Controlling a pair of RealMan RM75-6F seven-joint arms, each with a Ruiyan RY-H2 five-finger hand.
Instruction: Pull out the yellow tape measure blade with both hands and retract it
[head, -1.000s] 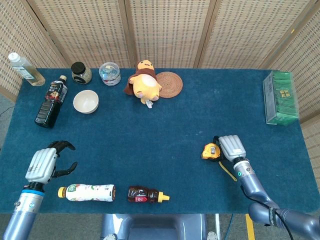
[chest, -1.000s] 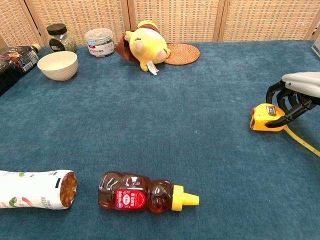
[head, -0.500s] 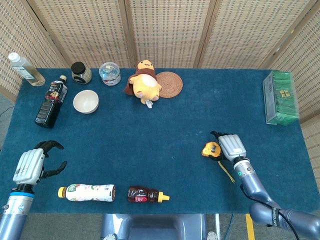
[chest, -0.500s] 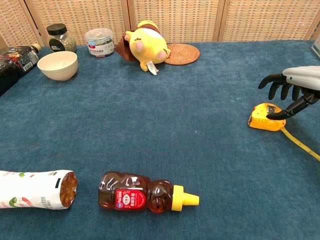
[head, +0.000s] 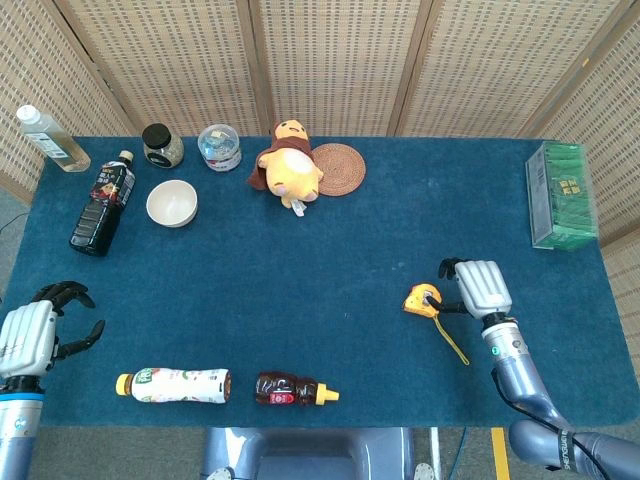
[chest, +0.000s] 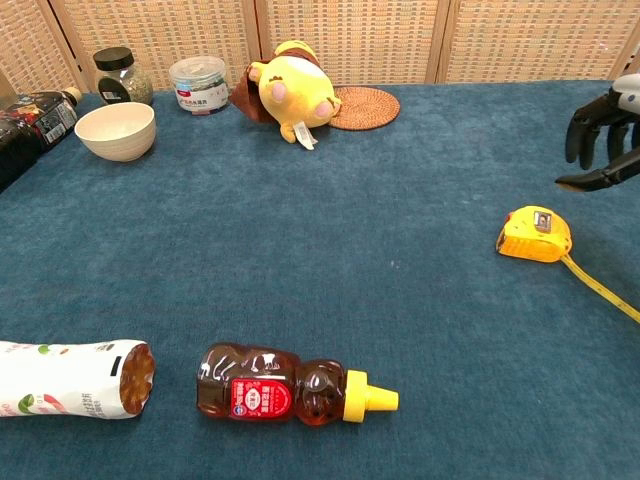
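One yellow tape measure (chest: 535, 233), blade (chest: 603, 289) partly out.

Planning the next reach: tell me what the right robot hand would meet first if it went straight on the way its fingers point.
Probably the tape measure: the right robot hand points left at it, though raised, so it might pass above.
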